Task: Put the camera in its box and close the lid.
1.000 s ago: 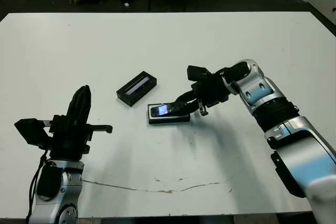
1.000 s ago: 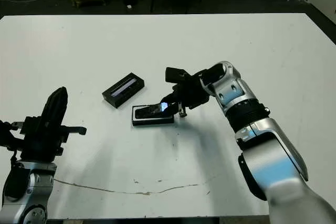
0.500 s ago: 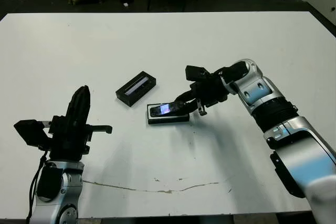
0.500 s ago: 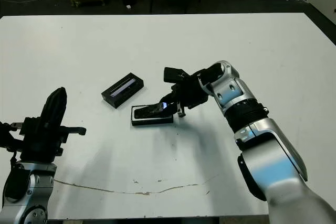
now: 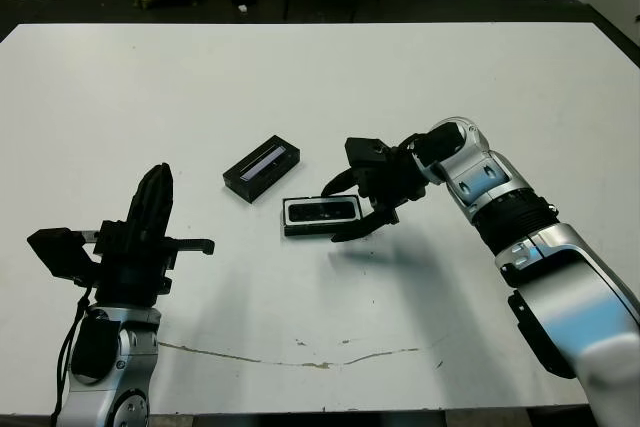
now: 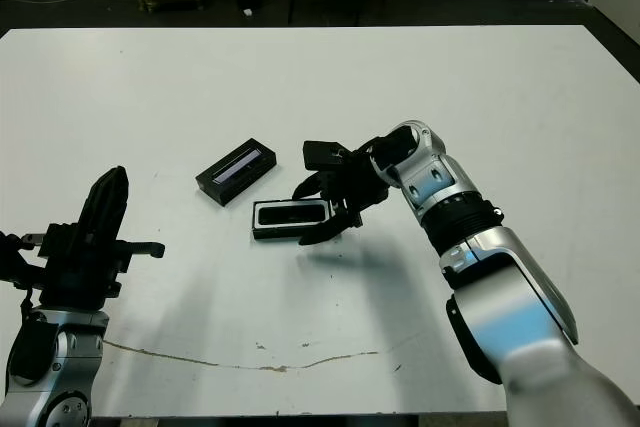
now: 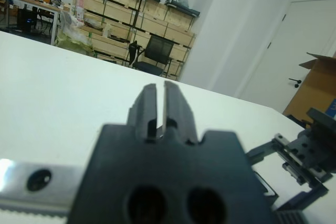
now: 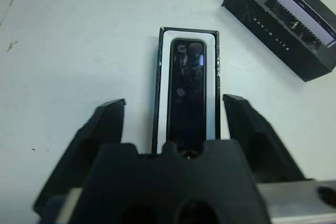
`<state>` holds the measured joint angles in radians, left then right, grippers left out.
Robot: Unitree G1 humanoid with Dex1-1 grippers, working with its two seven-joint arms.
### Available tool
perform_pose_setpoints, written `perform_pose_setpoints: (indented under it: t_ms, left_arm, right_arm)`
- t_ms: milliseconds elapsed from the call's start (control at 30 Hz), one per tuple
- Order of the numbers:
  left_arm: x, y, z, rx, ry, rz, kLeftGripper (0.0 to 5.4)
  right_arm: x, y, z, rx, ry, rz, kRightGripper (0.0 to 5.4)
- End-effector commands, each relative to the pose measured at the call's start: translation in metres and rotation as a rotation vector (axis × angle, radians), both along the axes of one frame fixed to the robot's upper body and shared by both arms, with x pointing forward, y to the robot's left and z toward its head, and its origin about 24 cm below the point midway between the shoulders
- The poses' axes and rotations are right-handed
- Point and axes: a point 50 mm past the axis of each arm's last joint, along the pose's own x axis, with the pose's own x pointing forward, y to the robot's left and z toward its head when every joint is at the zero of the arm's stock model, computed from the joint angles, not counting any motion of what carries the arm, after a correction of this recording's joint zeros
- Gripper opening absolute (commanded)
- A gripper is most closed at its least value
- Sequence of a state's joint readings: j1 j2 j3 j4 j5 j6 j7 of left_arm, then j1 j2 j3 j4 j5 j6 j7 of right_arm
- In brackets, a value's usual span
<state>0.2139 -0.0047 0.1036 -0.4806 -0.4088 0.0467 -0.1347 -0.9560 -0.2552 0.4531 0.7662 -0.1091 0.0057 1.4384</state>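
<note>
Right gripper (image 5: 347,209): released, fingers spread wide; you hold nothing. One finger sits on each side of the box's near end, not touching it.
Box (image 8: 161,85): straight ahead between your right fingers, flat on the table (image 5: 420,87), open on top.
Camera (image 8: 186,93): lying flat inside the box, white lining showing round it.
Lid (image 5: 261,168): off the box, just beyond it and angled, stripe up, small gap between them.
Left gripper (image 7: 159,106): clenched, empty, raised well away from the box.
Room: bare table all around your right gripper; table edges far off.
</note>
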Motion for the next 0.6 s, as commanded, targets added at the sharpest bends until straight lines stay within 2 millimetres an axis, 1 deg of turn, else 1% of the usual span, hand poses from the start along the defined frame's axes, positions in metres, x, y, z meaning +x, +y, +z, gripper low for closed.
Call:
perform_pose_setpoints:
  t_ms: [33,133,167,300,433,500,600]
  left_arm:
    - [0.000,0.001,-0.006,0.004,0.042,0.007,0.00]
    - [-0.001,0.001,-0.006,0.009,0.038,0.011,0.00]
    - [0.000,0.001,-0.006,0.009,0.039,0.010,0.00]
    - [0.000,0.002,-0.006,0.007,0.038,0.002,0.00]
    - [0.000,0.002,-0.006,0.003,0.038,0.002,0.00]
    - [0.000,0.003,-0.006,0.007,0.036,0.002,0.00]
    - [0.000,0.003,-0.006,0.009,0.036,0.004,0.00]
  right_arm:
    - [0.000,-0.001,-0.001,-0.018,-0.002,0.012,4.66]
    - [0.000,-0.001,-0.001,-0.020,-0.018,0.018,5.33]
    - [0.000,-0.001,-0.001,-0.017,-0.018,0.018,5.37]
    - [0.003,-0.003,0.003,0.013,-0.005,-0.019,5.37]
    - [0.006,-0.010,0.016,0.090,-0.022,-0.061,5.37]
    - [0.007,-0.014,0.023,0.159,-0.018,-0.098,5.37]
    - [0.006,-0.022,0.036,0.295,-0.053,-0.233,5.37]
